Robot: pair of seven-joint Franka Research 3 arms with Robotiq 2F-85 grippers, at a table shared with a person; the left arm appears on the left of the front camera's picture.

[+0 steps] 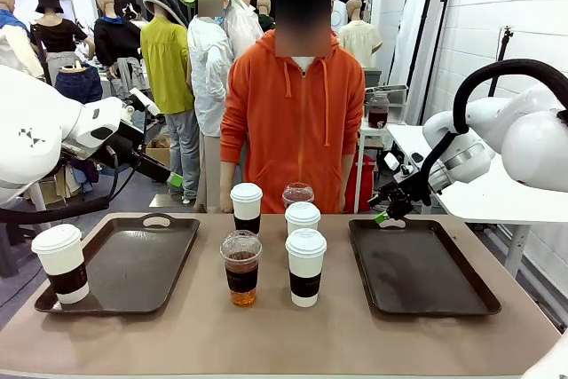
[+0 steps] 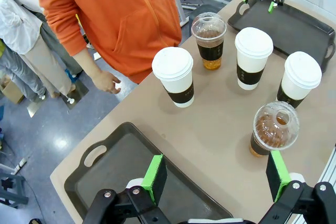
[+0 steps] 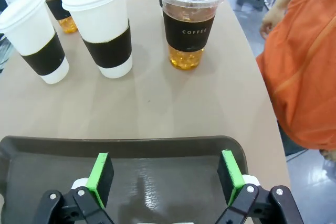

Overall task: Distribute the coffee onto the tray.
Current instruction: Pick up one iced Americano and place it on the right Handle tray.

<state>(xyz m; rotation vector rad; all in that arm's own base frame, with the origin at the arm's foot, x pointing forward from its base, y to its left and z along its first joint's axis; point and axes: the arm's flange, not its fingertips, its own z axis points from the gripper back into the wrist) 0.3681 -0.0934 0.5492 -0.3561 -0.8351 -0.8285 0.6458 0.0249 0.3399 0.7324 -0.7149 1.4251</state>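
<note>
1. A tan table (image 1: 355, 339) carries two dark rectangular plastic trays, the left tray (image 1: 133, 268) and the right tray (image 1: 417, 268).
2. A white paper cup with white lid and dark brown band, the tray cup (image 1: 60, 264), stands upright on the near left corner of the left tray.
3. Between the trays, on the table, stand a clear plastic dome-lidded cup of brown liquid, the near clear cup (image 1: 241, 268), and just beside it the near white cup (image 1: 305, 266).
4. Behind these stand the middle white cup (image 1: 303, 217), the far white cup (image 1: 246, 206) and, farthest, the far clear cup (image 1: 297, 194). All are upright.
5. The left gripper (image 2: 216, 177) hangs high above the left tray, jaws spread wide, holding nothing.
6. The right gripper (image 3: 166, 174) hangs above the far edge of the right tray, jaws spread wide, holding nothing.
7. A person in an orange hooded jacket (image 1: 297, 113) stands at the far side, one hand (image 2: 106, 82) hanging beside the table edge.
</note>
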